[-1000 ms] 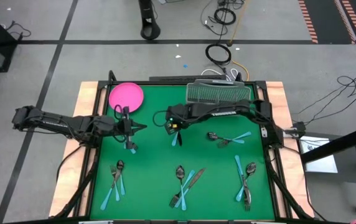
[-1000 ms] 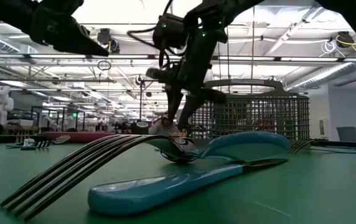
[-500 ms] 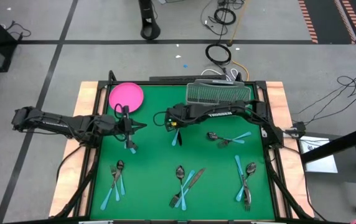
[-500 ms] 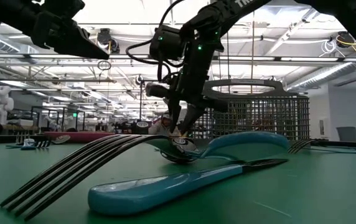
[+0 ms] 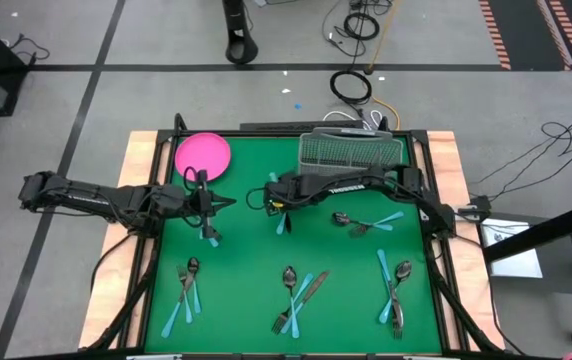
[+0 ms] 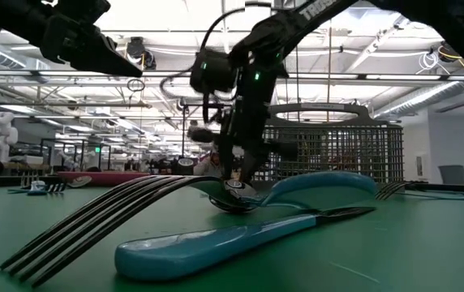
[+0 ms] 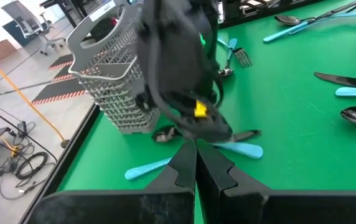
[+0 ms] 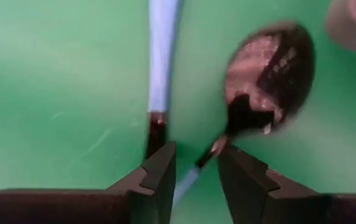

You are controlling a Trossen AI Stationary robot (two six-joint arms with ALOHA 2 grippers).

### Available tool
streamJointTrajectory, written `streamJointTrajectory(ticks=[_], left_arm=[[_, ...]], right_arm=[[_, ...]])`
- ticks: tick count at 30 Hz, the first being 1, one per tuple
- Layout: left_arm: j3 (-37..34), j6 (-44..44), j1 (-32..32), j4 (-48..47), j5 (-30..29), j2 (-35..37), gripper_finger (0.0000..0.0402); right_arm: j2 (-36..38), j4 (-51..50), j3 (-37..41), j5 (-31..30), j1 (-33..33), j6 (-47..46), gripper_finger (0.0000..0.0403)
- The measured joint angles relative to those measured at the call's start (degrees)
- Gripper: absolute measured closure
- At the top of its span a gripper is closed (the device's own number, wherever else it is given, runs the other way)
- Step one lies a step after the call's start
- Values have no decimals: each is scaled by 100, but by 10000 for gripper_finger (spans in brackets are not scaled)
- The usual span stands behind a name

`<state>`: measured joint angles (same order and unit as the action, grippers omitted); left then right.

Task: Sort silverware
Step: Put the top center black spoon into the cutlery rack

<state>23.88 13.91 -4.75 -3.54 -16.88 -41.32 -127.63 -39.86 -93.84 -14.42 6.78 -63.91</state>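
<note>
A: How far along is the sorting?

B: Barely begun, I judge. Mixed silverware (image 5: pixel 294 295) lies in clusters along the near edge. Mid-surface, the right end effector (image 5: pixel 280 203) straddles a spoon (image 8: pixel 266 73), part-open. The left end effector (image 5: pixel 228 203) waits shut. The far basket (image 5: pixel 351 150) looks unfilled.

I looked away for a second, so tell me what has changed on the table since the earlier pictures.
The right pincer came down a little, over the spoon near the basket, jaws open, nothing taken. The left pincer stayed shut in place; the other silverware did not move.
</note>
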Motion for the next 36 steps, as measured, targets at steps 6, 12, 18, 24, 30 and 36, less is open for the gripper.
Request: streamJointTrajectory(ticks=[6, 12, 18, 24, 30, 36], left_arm=[[0, 0, 7, -1, 4, -2, 401], [0, 0, 11, -4, 6, 0, 401], [0, 0, 13, -4, 8, 0, 401], [0, 0, 13, -3, 11, 0, 401], [0, 0, 13, -1, 13, 0, 401], [-2, 0, 13, -5, 15, 0, 401]], right_arm=[[-18, -138, 2, -22, -30, -84, 291], [-23, -228, 8, -81, -29, -134, 320], [-27, -462, 16, -223, -52, -116, 390], [17, -535, 27, -386, -104, -16, 398], [306, -644, 69, -529, -217, 173, 401], [969, 83, 54, -603, -392, 1014, 402]])
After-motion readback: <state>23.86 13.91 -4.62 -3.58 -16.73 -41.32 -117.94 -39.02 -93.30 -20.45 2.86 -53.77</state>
